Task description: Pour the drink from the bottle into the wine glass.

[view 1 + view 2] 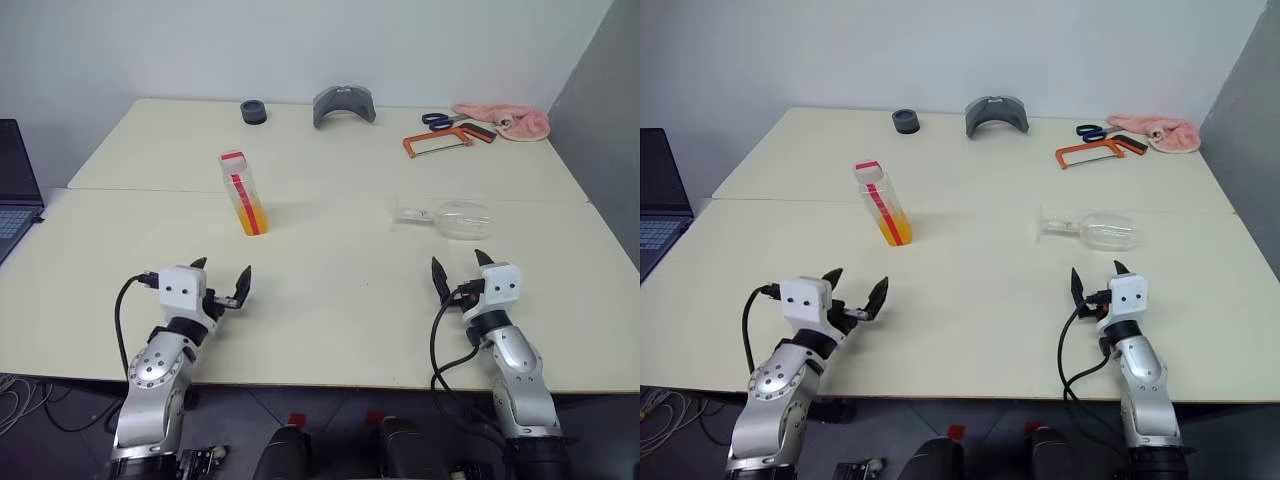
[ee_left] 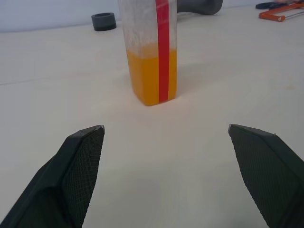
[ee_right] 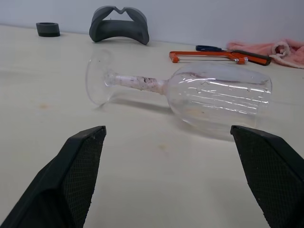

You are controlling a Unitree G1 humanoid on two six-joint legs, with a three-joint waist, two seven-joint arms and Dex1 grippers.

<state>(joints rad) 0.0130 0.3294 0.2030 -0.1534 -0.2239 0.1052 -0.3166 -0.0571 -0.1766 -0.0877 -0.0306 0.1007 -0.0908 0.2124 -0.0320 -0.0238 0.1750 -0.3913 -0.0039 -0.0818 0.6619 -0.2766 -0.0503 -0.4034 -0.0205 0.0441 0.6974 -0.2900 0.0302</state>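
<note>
In the left wrist view the bottle (image 2: 151,50) is cut off by the picture's edge below its shoulder, so its cap is out of sight, and the grey curved piece (image 2: 199,5) behind it is half hidden by the bottle and cropped. A laptop (image 1: 15,190) runs off the left border of the head view, only part of its dark screen and keyboard showing. The scissors (image 1: 438,121) are partly covered by the orange hacksaw (image 1: 440,143). The pink cloth (image 3: 285,51) is clipped at the side of the right wrist view
</note>
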